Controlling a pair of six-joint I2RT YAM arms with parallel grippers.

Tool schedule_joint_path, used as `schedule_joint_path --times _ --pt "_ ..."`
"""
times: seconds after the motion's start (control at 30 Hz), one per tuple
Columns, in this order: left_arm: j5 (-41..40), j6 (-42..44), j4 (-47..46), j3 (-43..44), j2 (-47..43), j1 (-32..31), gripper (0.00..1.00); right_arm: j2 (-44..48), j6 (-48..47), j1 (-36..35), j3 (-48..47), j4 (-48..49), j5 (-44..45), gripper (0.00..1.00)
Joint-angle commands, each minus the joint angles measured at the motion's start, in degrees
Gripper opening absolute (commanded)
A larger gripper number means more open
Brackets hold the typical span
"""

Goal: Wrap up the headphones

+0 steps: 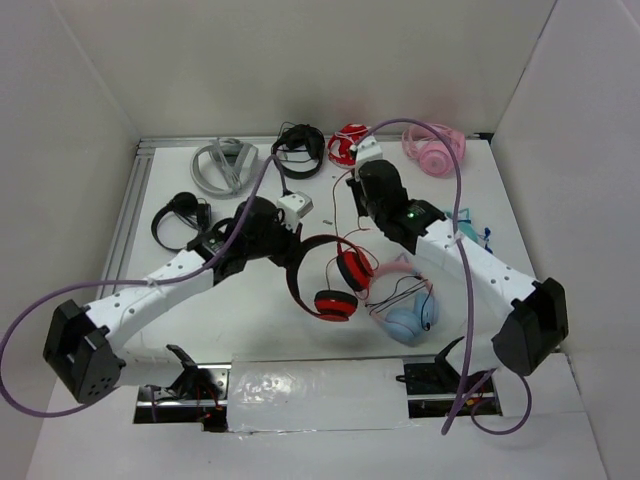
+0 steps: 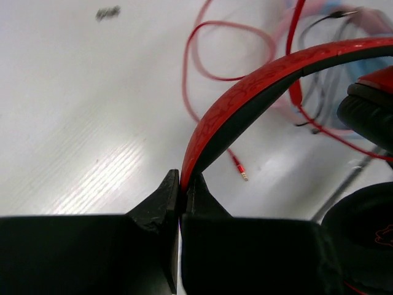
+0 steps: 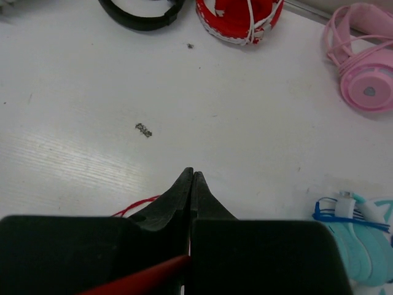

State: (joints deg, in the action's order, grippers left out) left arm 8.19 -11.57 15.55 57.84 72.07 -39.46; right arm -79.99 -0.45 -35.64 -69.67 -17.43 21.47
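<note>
Mid-table, between the two arms: the headphones [image 1: 335, 303], headband [image 2: 245, 92] arching toward the left arm, both earcups [image 1: 352, 268] on the near-right side. I can't tell whether the cups rest on the table [image 3: 92, 123] or hang clear.

Left gripper [image 2: 180, 178]: jaws pressed together on the edge of the headband, which rises straight out of the fingertips.

Right gripper [image 3: 192, 175]: jaws together, sitting further back, toward the compact red pair [image 3: 241, 18]. The red cable [image 3: 136, 207] comes out at the left of the fingers, so it looks pinched there.

The rest of the cable lies slack in loops on the table, with the plug [image 2: 242, 174] free. Some of that slack runs close to the blue headphones [image 1: 405, 322] and their dark cord.

Step, my read: anchor and cable grab are done, and no turns are on the headphones yet.

Next move calls for:
- left holds the band steady as the anchor
- right carries the cable round the band or cups, keeping light tension
- right pulls the slack away from the blue set first, since there's a snag risk there
- re-grip further down the cable for each turn
</note>
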Motion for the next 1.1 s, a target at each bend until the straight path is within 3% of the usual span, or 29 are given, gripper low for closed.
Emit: schedule_joint_path --times 0.0,0.23,0.53,0.8,1.07 --pt "-7.92 -6.95 3.06 4.29 3.15 1.14 0.00 4.47 0.36 -1.88 -3.89 -4.80 6.82 0.00" --pt "-19.50 -18.03 11.67 13.95 13.26 4.65 0.00 7.21 -2.01 -11.01 -7.23 -10.16 16.48 0.00" --pt "-24.36 -32.17 23.81 26.53 19.95 10.98 0.00 -0.16 -2.20 -22.09 -10.40 -14.38 23.53 0.00" --pt "-25.50 -46.16 29.98 29.52 17.32 18.27 0.00 -0.79 6.33 -26.76 -4.27 -13.96 13.72 0.00" --pt "-16.72 -45.73 16.88 25.12 6.69 23.99 0.00 -1.49 8.89 -27.55 5.41 0.61 -3.01 0.00"
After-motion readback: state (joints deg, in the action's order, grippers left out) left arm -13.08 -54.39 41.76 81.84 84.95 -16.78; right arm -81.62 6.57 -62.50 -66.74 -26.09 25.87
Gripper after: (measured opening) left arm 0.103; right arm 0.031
